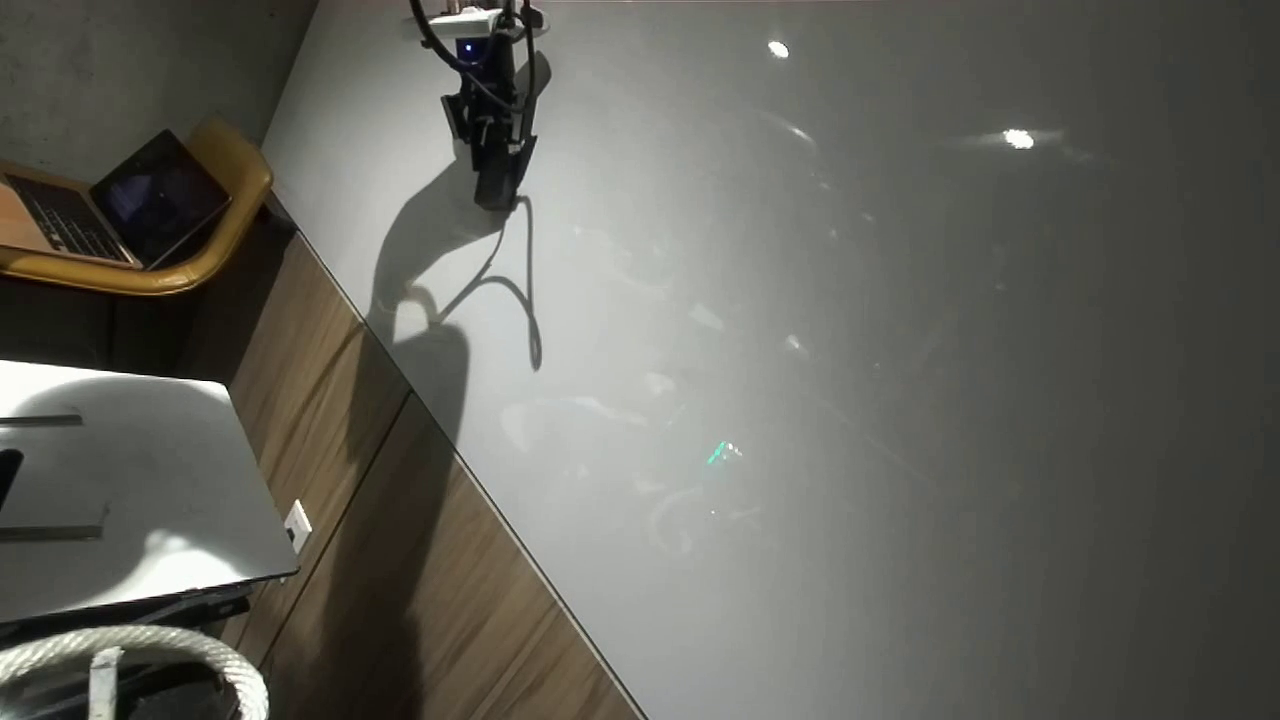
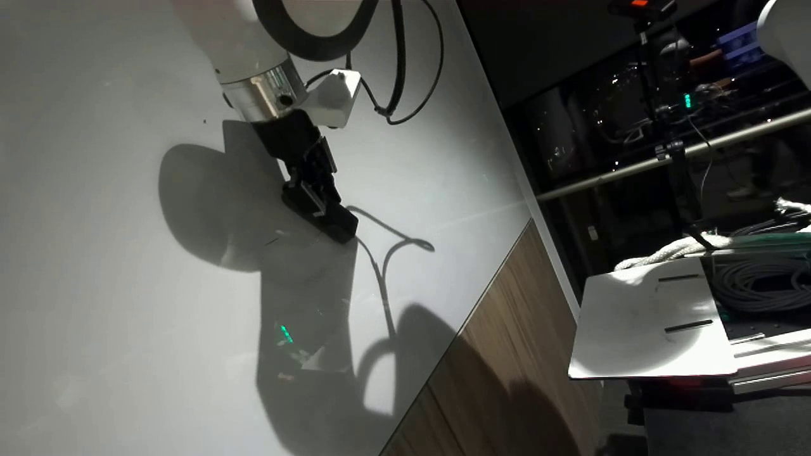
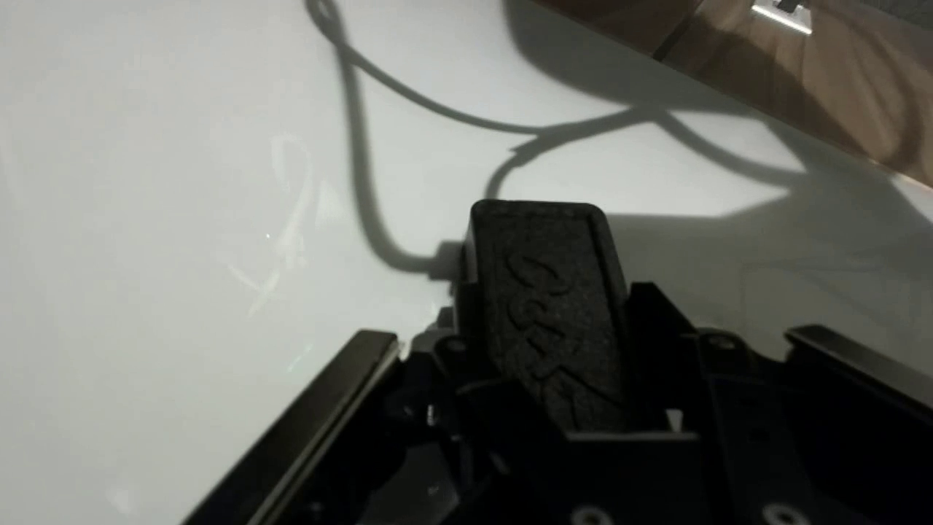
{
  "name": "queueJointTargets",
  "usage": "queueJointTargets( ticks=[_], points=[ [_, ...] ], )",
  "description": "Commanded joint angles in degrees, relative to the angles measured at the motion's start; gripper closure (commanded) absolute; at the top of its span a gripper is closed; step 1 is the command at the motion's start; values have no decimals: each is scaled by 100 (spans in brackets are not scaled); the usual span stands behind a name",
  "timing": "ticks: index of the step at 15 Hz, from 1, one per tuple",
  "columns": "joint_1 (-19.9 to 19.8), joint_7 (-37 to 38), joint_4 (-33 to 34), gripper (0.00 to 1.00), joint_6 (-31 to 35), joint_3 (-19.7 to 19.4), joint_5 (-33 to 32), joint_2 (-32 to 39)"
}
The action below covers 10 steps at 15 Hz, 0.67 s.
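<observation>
Black block (image 3: 550, 306), one, between two jaws

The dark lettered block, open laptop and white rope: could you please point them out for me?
Dark lettered block (image 3: 550, 313), wrist view: its lettered face.
Open laptop (image 1: 125, 210), in an exterior view: screen, near the hinge.
White rope (image 1: 150, 637), in an exterior view: top of its curve.

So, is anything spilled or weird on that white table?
Nothing looks spilled. Pale streaks mark the glossy white tabletop near the gripper and the black block it holds; against plain white they look odd, like smears, though some may be reflections. The dark loops are just shadows.
</observation>
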Motion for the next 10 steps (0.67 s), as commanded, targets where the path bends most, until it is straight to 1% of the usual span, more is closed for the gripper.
queueJointTargets(
  ticks=[1, 6, 10],
  points=[
    [316, 38, 738, 72, 52, 33, -216, 708],
    [766, -42, 1283, 72, -99, -16, -308, 1170],
    [951, -167, 1659, 72, -308, -75, -407, 1322]
  ],
)
